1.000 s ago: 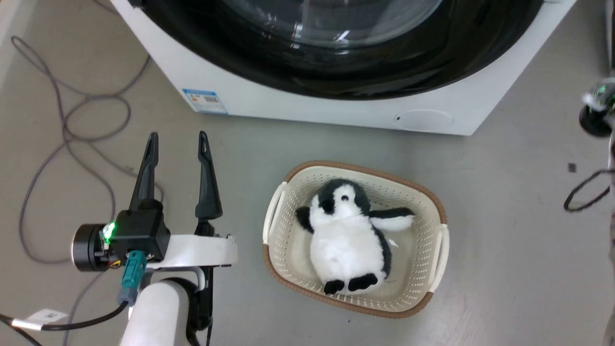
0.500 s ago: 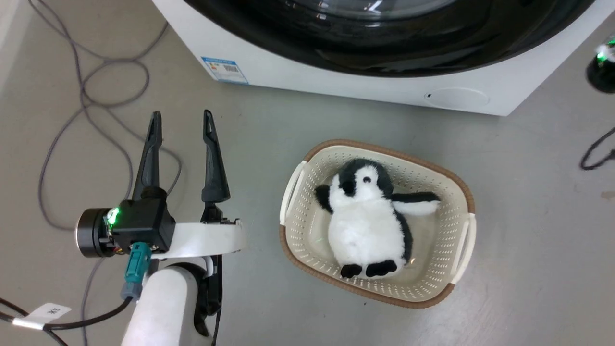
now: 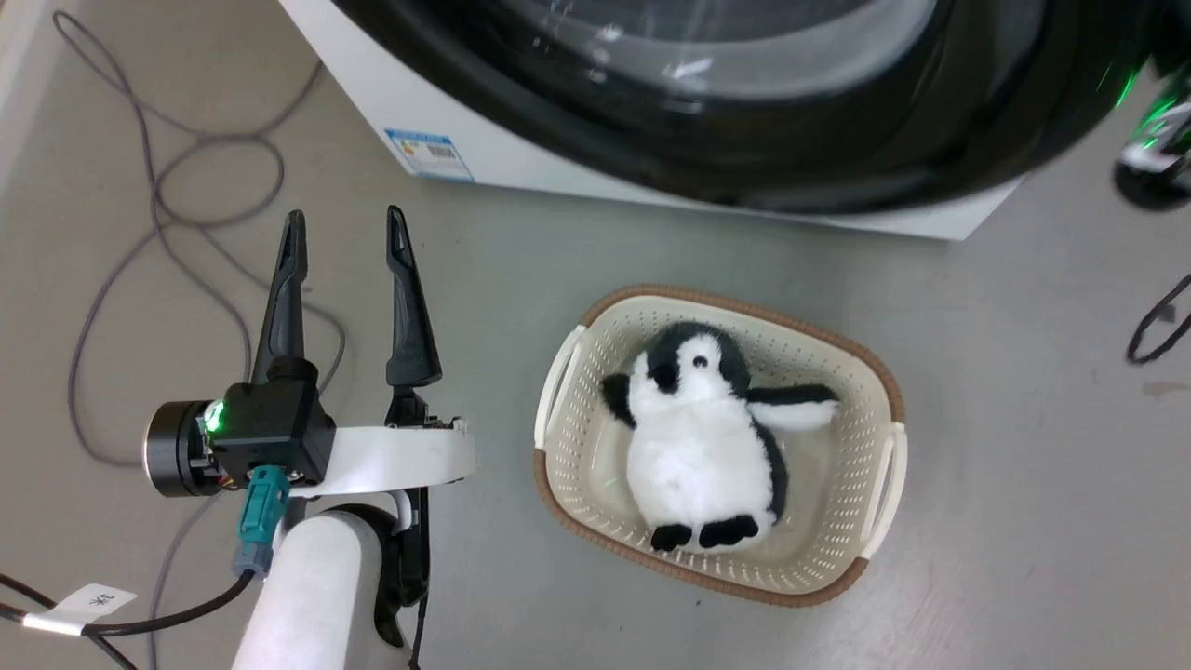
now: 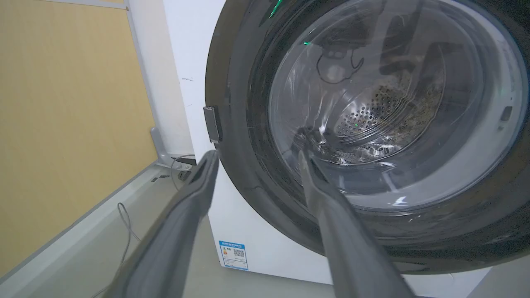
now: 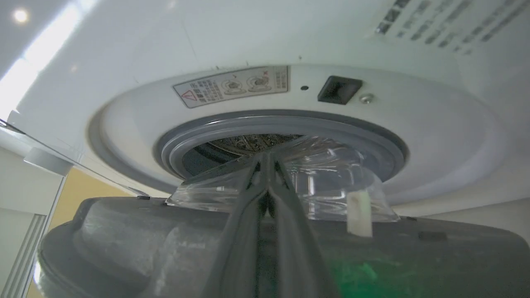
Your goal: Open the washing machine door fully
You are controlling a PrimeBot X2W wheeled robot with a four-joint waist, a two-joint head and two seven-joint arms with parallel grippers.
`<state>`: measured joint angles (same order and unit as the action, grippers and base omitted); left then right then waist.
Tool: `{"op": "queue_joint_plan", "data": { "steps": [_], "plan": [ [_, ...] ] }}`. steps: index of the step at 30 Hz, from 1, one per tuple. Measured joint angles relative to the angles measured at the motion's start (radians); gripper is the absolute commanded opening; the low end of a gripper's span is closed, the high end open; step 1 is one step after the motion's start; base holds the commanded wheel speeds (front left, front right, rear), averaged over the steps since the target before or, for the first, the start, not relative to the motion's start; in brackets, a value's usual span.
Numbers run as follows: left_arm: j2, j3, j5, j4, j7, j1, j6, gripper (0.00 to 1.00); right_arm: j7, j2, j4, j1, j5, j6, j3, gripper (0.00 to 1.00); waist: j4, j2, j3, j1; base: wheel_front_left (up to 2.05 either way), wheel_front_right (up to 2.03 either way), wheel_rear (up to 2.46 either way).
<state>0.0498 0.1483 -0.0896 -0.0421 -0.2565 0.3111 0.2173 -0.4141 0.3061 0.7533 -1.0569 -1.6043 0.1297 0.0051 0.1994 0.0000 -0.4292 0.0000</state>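
The washing machine door [image 5: 124, 236] was only partly open. My right fingers [image 5: 244, 215], pressed together, lay at its rim; my left fingers [image 3: 408, 326] were spread. Next, I judged, it needed a wider swing.

washing machine door [image 3: 837, 158]: glossy black, clear glass centre | washing machine [image 3: 363, 84]: white, blue label [image 3: 429, 154] | basket [image 3: 842, 484]: cream, hole-patterned, brown rim | plush penguin [image 3: 702, 447]: black and white | floor [image 3: 1005, 465]: plain grey | wall [image 4: 62, 103]: yellow

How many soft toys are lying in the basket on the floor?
1: a penguin lies face up in the middle of the basket. Anything beneath it would be hidden.
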Motion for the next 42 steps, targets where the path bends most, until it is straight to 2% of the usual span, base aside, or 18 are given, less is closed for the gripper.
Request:
{"op": "queue_joint_plan", "data": {
  "steps": [7, 20, 30, 42],
  "plan": [
    [0.0, -0.014, 0.009, 0.014, 0.0, -0.028, -0.004, 1.0, -0.061, -0.028, -0.055, 0.118, 0.008, 0.0, 0.043, 0.0, -0.017, 0.0, 0.063, 0.0, 0.0, 0.0, 0.0],
    [0.0, -0.058, 0.045, 0.046, -0.001, -0.142, -0.045, 1.0, -0.148, -0.075, -0.216, 0.366, 0.018, 0.0, 0.108, 0.0, -0.054, 0.0, 0.208, -0.0001, 0.0, 0.0, 0.0],
    [0.0, -0.062, 0.061, 0.073, -0.001, -0.208, -0.065, 1.0, -0.18, -0.159, -0.335, 0.57, 0.0, 0.0, 0.156, 0.0, -0.06, 0.0, 0.304, -0.0003, 0.0, 0.0, 0.0],
    [0.0, -0.058, 0.07, 0.085, -0.001, -0.248, -0.08, 1.0, -0.211, -0.221, -0.458, 0.749, 0.015, 0.0, 0.279, 0.0, -0.049, 0.0, 0.351, -0.0003, 0.0, 0.0, 0.0]
  ]
}}
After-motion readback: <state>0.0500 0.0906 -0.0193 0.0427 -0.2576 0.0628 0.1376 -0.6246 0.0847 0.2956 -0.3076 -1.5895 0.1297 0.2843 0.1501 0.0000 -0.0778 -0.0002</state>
